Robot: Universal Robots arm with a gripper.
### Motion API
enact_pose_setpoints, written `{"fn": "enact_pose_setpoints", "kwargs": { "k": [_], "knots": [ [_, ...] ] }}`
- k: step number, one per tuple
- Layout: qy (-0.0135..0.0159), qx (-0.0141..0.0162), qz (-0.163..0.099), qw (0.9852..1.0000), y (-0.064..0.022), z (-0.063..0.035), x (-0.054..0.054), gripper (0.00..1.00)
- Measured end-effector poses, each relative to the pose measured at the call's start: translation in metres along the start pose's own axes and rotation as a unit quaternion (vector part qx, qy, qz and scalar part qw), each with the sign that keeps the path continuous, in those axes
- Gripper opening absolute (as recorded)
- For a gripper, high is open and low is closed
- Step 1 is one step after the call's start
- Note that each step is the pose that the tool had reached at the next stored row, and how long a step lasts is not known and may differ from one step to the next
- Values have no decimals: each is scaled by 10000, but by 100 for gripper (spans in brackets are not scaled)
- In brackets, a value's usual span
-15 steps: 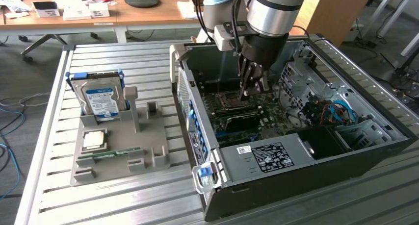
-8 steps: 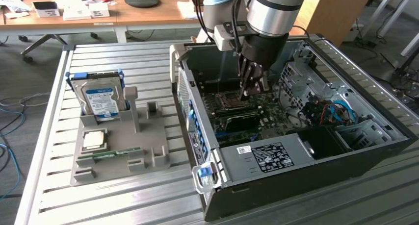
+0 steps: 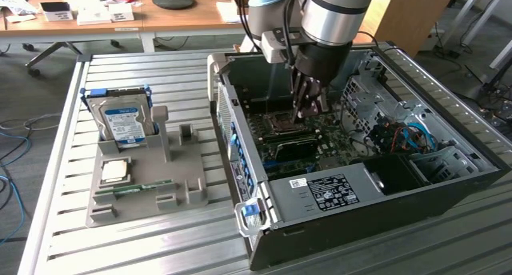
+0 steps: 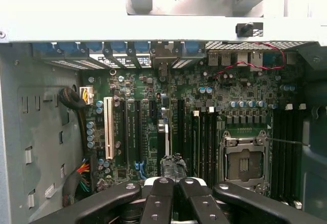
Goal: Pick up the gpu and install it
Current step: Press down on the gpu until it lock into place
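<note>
Arm is down inside the open PC case (image 3: 240, 137), which lies on its side on the table (image 3: 160, 245), toward the exterior view's right edge. Gripper (image 3: 308, 107) hangs just above the motherboard (image 3: 324, 140). Jaws are narrow, shut on nothing. The parts holder (image 3: 144, 179) near the opposite table edge still has the hard drive (image 3: 124, 122) and memory stick (image 3: 132, 190).
</note>
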State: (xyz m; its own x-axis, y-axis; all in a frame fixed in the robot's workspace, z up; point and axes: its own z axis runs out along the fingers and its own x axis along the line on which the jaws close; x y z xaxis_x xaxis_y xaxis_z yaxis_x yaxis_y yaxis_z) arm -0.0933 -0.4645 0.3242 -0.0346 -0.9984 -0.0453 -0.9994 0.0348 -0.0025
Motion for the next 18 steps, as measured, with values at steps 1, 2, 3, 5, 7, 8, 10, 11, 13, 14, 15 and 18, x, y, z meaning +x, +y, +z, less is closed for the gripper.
{"fn": "enact_pose_setpoints", "kwargs": {
  "k": [1,2,3,5,7,8,10,11,13,14,15,18],
  "knots": [
    [0,0,0,10000,0,10,0,11],
    [0,0,0,10000,0,18,1,11],
    [0,0,0,10000,0,20,1,11],
    [1,0,0,10000,0,20,1,11],
    [0,0,0,10000,0,21,1,11],
    [0,0,0,10000,0,21,1,11],
    [0,0,0,10000,0,24,1,11],
    [-3,1,0,10000,0,30,1,11],
    [-1,0,0,10000,0,41,2,11],
    [-1,0,0,10000,0,47,2,11],
    [-1,0,0,10000,0,53,2,11],
    [1,0,0,10000,0,64,3,11]
  ]
}}
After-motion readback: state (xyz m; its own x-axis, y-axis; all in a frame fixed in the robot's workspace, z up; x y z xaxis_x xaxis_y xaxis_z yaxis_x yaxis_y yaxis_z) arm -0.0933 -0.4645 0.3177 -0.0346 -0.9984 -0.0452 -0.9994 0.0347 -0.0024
